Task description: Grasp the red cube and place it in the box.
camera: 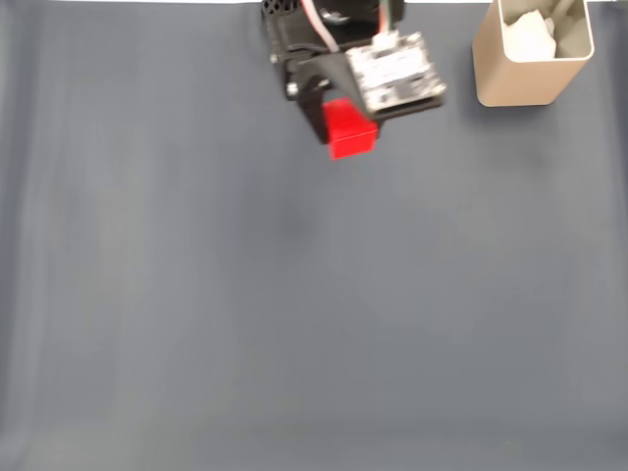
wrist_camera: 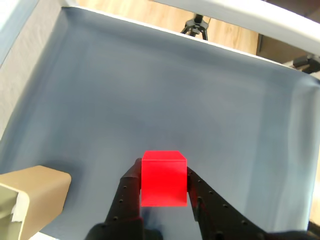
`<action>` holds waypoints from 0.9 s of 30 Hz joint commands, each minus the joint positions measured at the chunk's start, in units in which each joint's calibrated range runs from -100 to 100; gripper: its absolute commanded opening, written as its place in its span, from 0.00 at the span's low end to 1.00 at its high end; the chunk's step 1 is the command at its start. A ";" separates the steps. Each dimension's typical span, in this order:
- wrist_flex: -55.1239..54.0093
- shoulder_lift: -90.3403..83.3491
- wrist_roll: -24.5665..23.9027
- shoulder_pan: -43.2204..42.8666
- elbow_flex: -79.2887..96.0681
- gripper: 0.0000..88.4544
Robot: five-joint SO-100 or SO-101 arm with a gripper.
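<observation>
The red cube hangs above the grey mat at the top middle of the fixed view, held under the black arm. In the wrist view the same red cube sits squeezed between two black fingers, so my gripper is shut on it. My gripper is well left of the box, a tall beige container at the top right with white paper inside. The box also shows at the lower left of the wrist view, apart from the cube.
A grey mat covers the table. In the wrist view a black tripod stands on a wooden floor beyond the mat's far edge, beside a white rail.
</observation>
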 commanded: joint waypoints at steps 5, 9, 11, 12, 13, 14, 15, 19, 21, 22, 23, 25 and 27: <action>0.80 -6.25 1.71 -7.92 -2.81 0.00; 2.03 -7.03 1.81 -12.03 -3.08 0.00; 2.36 -7.03 2.10 -14.16 -3.08 0.00; 2.36 -6.94 2.15 -14.87 -3.08 0.00; 2.36 -6.85 2.10 -15.51 -3.08 0.00; 2.36 -6.77 2.15 -16.22 -3.08 0.00; 2.36 -6.59 2.15 -17.00 -3.08 0.00; 2.61 -6.07 1.90 -20.34 -3.08 0.00; 3.18 -5.99 1.61 -22.33 -3.08 0.00; 3.51 -5.99 1.42 -23.32 -3.08 0.00; 4.00 -5.99 1.27 -24.46 -3.17 0.00; 4.66 -5.99 0.93 -26.52 -3.26 0.00; 5.32 -5.90 0.49 -28.65 -3.63 0.00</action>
